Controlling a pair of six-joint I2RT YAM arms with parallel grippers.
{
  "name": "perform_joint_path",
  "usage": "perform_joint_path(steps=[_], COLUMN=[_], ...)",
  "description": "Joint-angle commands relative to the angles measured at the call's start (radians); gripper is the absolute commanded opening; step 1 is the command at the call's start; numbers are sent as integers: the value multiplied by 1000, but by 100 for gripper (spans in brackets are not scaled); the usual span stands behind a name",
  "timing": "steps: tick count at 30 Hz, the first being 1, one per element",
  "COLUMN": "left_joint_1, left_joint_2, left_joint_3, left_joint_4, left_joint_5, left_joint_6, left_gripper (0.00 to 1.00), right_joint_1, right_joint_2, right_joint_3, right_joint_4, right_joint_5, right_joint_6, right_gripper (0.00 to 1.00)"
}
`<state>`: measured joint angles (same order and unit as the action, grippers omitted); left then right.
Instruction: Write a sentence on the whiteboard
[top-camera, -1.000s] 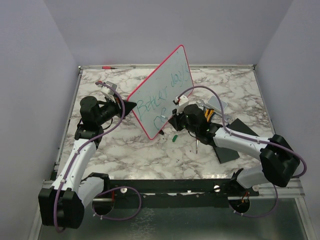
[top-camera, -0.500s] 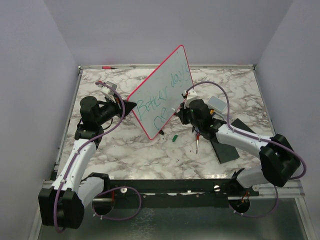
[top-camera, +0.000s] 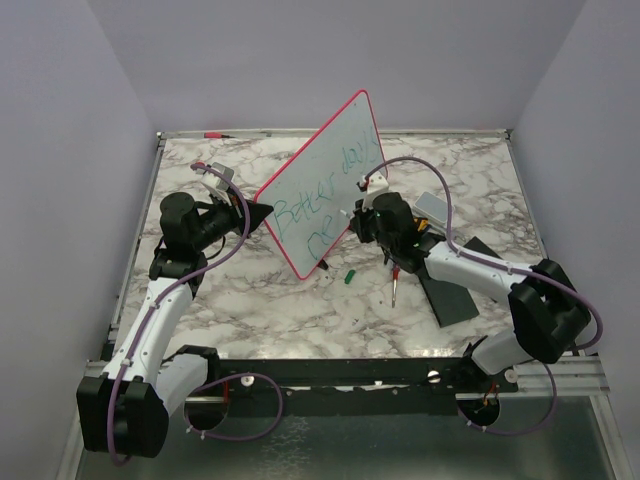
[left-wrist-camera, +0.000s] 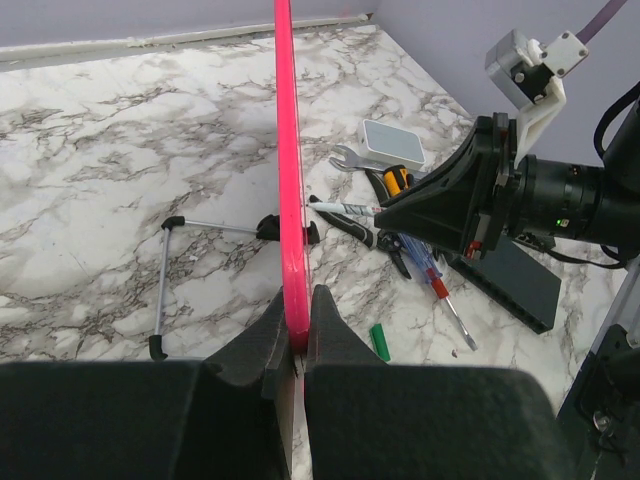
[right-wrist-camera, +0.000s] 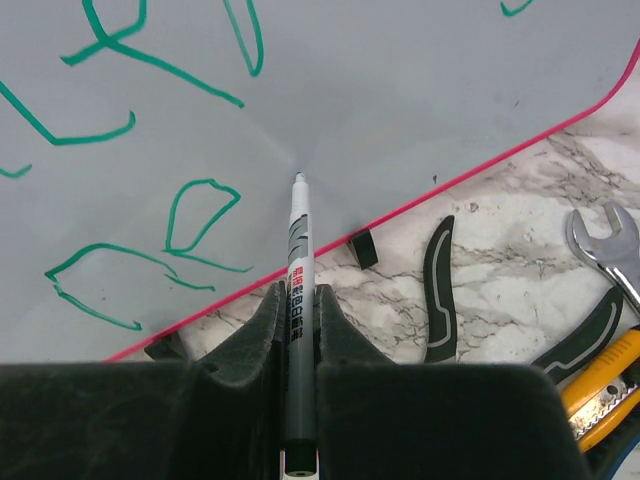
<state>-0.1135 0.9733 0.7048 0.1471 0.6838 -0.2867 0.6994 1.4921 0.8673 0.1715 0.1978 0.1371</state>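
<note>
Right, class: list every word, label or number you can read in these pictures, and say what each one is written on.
"Better days": green handwriting, upper line on the whiteboard.
Lower line on the same board: two unfinished green letters, perhaps "ar"; not clear enough to read for certain.
Red print on the barrel of the marker: too small to read.
No other text can be read.

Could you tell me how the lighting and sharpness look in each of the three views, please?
Top external: even, soft light, no glare on the whiteboard, green writing legible. Left wrist: marble table crisp, but the left pincer is a near-black mass with little detail. Right wrist: board reads grey, not white, faint shading round the marker tip; strokes sharp.
</note>
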Motion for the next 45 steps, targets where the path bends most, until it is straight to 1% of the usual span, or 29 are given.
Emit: perform_joint_path(steps=[1, 6, 10, 15, 21, 33, 45], left_joint_1=[-17, -17, -16, -17, -17, -17, -16], left_joint_2=[28, 27, 25, 24, 24, 22, 21], left_joint_3=[-50, -48, -49, -49, -48, -50, -50], left_joint_4=[-178, -178, -178, -178, -178, -178, -178], left_joint_5=[42, 42, 41, 41, 42, 41, 40], left_joint_6=[68, 68, 68, 68, 68, 67, 66], left_gripper=[0, 0, 0, 0, 0, 0, 0], right_joint_1=[-6, -6, -5, -4, -2, -3, -2], right_joint_2=[16, 7, -20, -43, -41, 23, 31], right_joint_3=[46, 52, 34, -4, -53, -32, 52], right_joint_4=[35, 48, 60, 47, 34, 20, 35], right_joint_5=[30, 0, -55, -121, -147, -28, 11], right_joint_6=[-33, -40, -62, -59, -38, -1, -24], right_gripper=[1, 1, 1, 1, 1, 1, 1])
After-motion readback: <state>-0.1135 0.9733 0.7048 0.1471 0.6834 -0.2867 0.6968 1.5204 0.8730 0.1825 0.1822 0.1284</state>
